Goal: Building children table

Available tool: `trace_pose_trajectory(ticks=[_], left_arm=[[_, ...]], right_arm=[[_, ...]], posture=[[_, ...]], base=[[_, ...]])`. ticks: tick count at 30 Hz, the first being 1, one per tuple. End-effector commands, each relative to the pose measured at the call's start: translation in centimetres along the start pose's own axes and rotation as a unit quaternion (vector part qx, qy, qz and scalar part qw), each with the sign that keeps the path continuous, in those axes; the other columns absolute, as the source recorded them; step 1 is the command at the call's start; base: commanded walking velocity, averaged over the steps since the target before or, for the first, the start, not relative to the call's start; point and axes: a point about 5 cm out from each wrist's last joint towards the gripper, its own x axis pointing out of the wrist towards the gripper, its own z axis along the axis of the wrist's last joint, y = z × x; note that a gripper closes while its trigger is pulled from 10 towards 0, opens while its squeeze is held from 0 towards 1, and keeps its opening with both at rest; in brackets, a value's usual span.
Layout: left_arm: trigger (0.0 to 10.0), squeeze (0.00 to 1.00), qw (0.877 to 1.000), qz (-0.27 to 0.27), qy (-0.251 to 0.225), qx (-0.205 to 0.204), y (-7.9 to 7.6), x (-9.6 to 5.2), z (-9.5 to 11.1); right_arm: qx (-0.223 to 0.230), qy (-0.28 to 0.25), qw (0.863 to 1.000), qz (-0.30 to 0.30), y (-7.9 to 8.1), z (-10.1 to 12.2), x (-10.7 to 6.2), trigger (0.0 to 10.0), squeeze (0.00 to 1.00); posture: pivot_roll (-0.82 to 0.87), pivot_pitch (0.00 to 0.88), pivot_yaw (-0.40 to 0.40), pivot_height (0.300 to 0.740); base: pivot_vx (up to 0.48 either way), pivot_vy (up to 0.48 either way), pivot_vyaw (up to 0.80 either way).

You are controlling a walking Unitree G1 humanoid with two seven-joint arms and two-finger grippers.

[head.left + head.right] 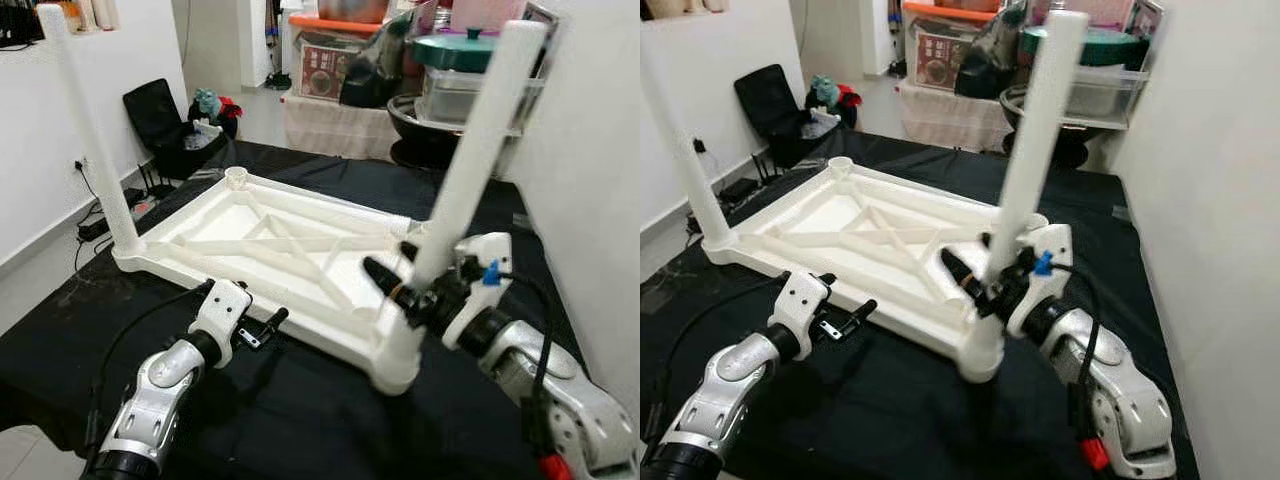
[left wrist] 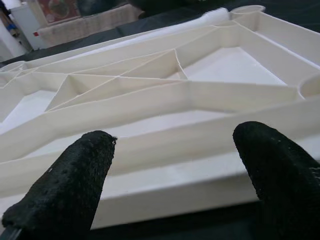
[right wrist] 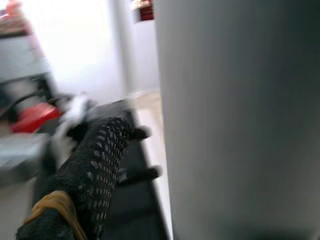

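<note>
A black-covered table [image 1: 300,400] carries a white plastic children's tabletop [image 1: 290,250], lying upside down with its ribbed underside facing up and its long edge toward the robot. Two white tube legs stand upright in its corner sockets: the near-left leg [image 1: 90,140] rises at the corner near the white wall, and the near-right leg [image 1: 470,150] stands in the corner socket closest to the robot's right arm. An open corner socket [image 1: 236,177] at the far side of the tabletop has no leg in it. The right gripper [image 1: 405,285] is at the lower part of the near-right leg, its black fingers [image 3: 95,165] on either side of the tube and open around it just above the socket. The left gripper [image 2: 175,170] hovers just beside the near long edge of the tabletop, its two fingers spread apart with nothing between them. Beyond the table sit a black chair [image 1: 165,125] against the wall and stacked storage containers [image 1: 460,75].
</note>
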Motion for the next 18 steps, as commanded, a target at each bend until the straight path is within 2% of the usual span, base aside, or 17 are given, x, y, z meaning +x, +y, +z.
trace_pose_trajectory(ticks=[1, 2, 3, 4, 5, 6, 7, 8, 9, 10, 11, 12, 13, 14, 15, 17, 18], left_arm=[[10.0, 0.00, 1.000, -0.002, 0.005, 0.002, 0.1, -0.3, -0.2], [10.0, 0.00, 1.000, 0.000, 0.006, 0.003, 0.2, -0.4, -0.3], [10.0, 0.00, 1.000, 0.000, 0.006, 0.003, 0.2, -0.4, -0.3], [10.0, 0.00, 1.000, 0.000, 0.007, 0.003, 0.2, -0.5, -0.4], [10.0, 0.00, 1.000, 0.000, 0.007, 0.003, 0.2, -0.5, -0.4], [10.0, 0.00, 1.000, 0.000, 0.007, 0.003, 0.2, -0.5, -0.4], [10.0, 0.00, 1.000, 0.000, 0.007, 0.003, 0.1, -0.6, -0.4], [10.0, 0.00, 1.000, 0.000, 0.007, 0.003, 0.1, -0.6, -0.4], [10.0, 0.00, 1.000, 0.000, 0.007, 0.003, 0.1, -0.6, -0.4], [10.0, 0.00, 1.000, 0.000, 0.007, 0.003, 0.1, -0.6, -0.4], [10.0, 0.00, 1.000, -0.001, 0.008, 0.003, 0.1, -0.6, -0.4], [10.0, 0.00, 1.000, -0.001, 0.008, 0.003, 0.1, -0.6, -0.4], [10.0, 0.00, 1.000, -0.002, 0.008, 0.003, 0.0, -0.5, -0.4], [10.0, 0.00, 1.000, -0.002, 0.008, 0.003, 0.0, -0.5, -0.4], [10.0, 0.00, 1.000, -0.003, 0.007, 0.002, -0.1, -0.4, -0.4], [10.0, 0.00, 1.000, -0.003, 0.007, 0.002, -0.1, -0.4, -0.4], [10.0, 0.00, 1.000, -0.005, 0.006, 0.002, -0.2, -0.2, -0.3]], right_arm=[[-0.003, -0.002, 1.000, 0.031, 0.5, -0.1, 0.4, 10.0, 0.00], [0.003, 0.002, 1.000, -0.011, -0.6, -0.5, 0.8, 0.0, 0.00], [0.007, 0.004, 0.999, -0.041, -1.3, -0.9, 1.0, 0.0, 0.00], [0.005, 0.015, 0.995, -0.098, -2.5, -1.5, 1.1, 0.0, 0.00], [0.005, 0.015, 0.995, -0.098, -2.5, -1.5, 1.1, 0.0, 0.00], [0.003, 0.023, 0.991, -0.133, -3.3, -1.9, 1.2, 0.0, 0.00], [0.008, 0.061, 0.971, -0.232, -5.2, -3.1, 0.7, 0.0, 0.00], [0.008, 0.061, 0.971, -0.232, -5.2, -3.1, 0.7, 0.0, 0.00], [0.001, 0.094, 0.940, -0.328, -6.8, -4.0, -0.1, 0.0, 0.00], [0.001, 0.094, 0.940, -0.328, -6.8, -4.0, -0.1, 0.0, 0.00], [0.012, 0.106, 0.898, -0.427, -8.3, -4.8, -1.5, 0.0, 0.00], [0.012, 0.106, 0.898, -0.427, -8.3, -4.8, -1.5, 0.0, 0.00], [0.040, 0.121, 0.837, -0.533, -9.2, -6.2, -3.8, 0.0, 0.00], [0.040, 0.121, 0.837, -0.533, -9.2, -6.2, -3.8, 0.0, 0.00], [0.063, 0.133, 0.784, -0.603, -9.1, -7.7, -6.0, 0.0, 0.00], [0.063, 0.133, 0.784, -0.603, -9.1, -7.7, -6.0, 0.0, 0.00], [0.082, 0.142, 0.751, -0.640, -8.1, -8.8, -7.2, 0.0, 0.00]], posture=[[0.06, 0.000, -0.099, 0.740], [0.06, 0.000, -0.099, 0.740], [0.06, 0.000, -0.105, 0.740], [0.07, 0.000, -0.105, 0.740], [0.07, 0.000, -0.105, 0.740], [0.07, 0.000, -0.104, 0.740], [0.06, 0.000, -0.101, 0.740], [0.06, 0.000, -0.101, 0.740], [0.06, 0.000, -0.098, 0.740], [0.06, 0.000, -0.098, 0.740], [0.05, 0.000, -0.094, 0.740], [0.05, 0.000, -0.094, 0.740], [0.05, 0.000, -0.090, 0.740], [0.05, 0.000, -0.090, 0.740], [0.05, 0.000, -0.085, 0.740], [0.05, 0.000, -0.085, 0.740], [0.04, 0.000, -0.077, 0.740]], base=[[0.000, 0.000, 0.00], [0.000, 0.000, 0.00], [0.000, 0.000, 0.00], [0.000, 0.000, 0.00], [0.000, 0.000, 0.00], [0.000, 0.000, 0.00], [0.000, 0.000, 0.00], [0.000, 0.000, 0.00], [0.000, 0.000, 0.00], [0.000, 0.000, 0.00], [0.000, 0.000, 0.00], [0.000, 0.000, 0.00], [0.000, 0.000, 0.00], [0.000, 0.000, 0.00], [0.000, 0.000, 0.00], [0.000, 0.000, 0.00], [0.000, 0.000, 0.00]])
